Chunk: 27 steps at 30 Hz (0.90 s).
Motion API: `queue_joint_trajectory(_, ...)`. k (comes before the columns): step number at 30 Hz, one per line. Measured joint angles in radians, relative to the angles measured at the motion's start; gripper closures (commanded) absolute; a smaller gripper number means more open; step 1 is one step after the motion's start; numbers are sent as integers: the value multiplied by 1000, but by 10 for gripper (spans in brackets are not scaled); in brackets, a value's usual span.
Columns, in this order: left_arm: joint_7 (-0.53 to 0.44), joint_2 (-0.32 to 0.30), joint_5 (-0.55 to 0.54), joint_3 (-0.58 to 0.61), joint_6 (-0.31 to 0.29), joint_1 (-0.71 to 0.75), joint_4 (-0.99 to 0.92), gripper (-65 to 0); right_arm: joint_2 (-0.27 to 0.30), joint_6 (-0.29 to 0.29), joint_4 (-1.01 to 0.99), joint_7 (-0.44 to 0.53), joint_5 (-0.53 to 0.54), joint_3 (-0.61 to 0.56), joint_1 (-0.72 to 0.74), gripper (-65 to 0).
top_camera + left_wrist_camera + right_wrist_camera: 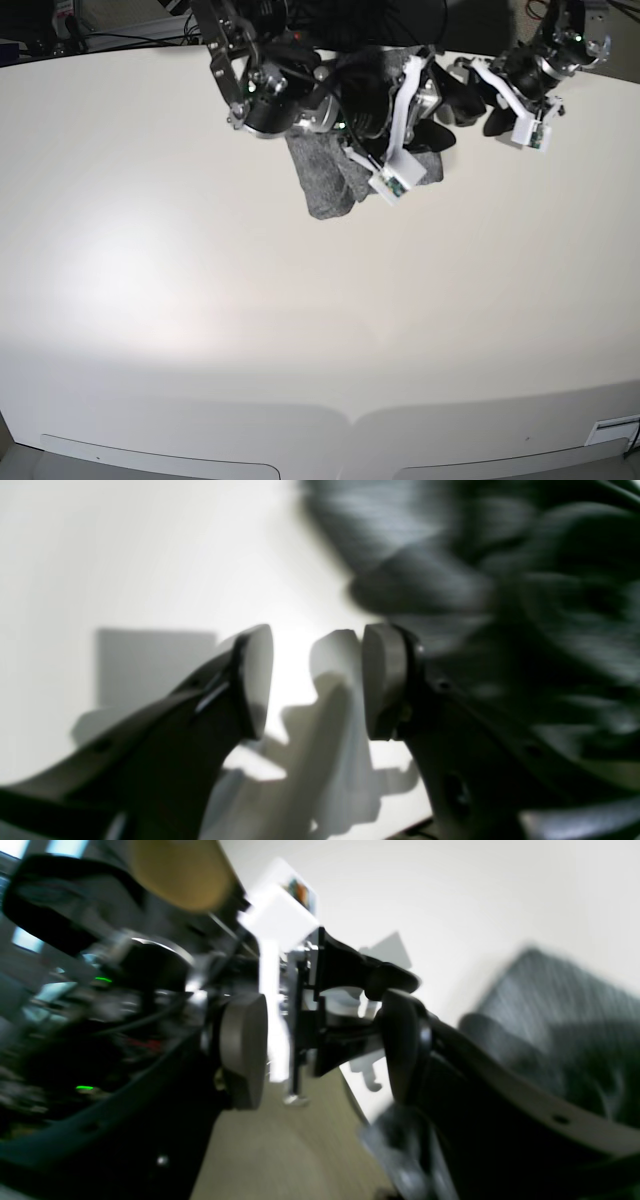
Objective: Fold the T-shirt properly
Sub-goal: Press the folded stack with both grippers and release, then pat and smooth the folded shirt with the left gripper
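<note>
From my station I saw the T-shirt (322, 185) bunched at the table's (300, 330) far edge, under the right gripper (320, 1045). Its fingers were spread, holding nothing. The left gripper's (317, 680) fingers were spread too, empty, beside the cloth.

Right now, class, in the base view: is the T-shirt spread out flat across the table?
No. The grey T-shirt sits bunched in a small heap at the far edge of the white table, partly under the arms.

The base view looks down over the whole table (300, 330); both blurred wrist views sit close behind their jaws.
</note>
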Motion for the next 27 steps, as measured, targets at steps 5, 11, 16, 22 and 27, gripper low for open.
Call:
queue_joint_trajectory(5,27,-7,-64,-103,13,11,-5,-279,-17,3,0,-42,-19,16,58,-361)
queue_joint_trajectory(11,48,-4,-75,-108,-37,33,123,-279,-11,7,0,-108,-143,140,135,-361)
queue_joint_trajectory(16,49,-5,-72,-96,-39,89,336,-279,56,8,0,-108,-186,286,171,-361)
queue_joint_trajectory(22,32,-7,25,76,-41,84,429,-279,187,-10,0,-108,-238,476,146,-361)
queue_joint_trajectory(27,-1,-7,148,265,37,69,428,-279,275,-18,0,-108,-222,634,105,-361)
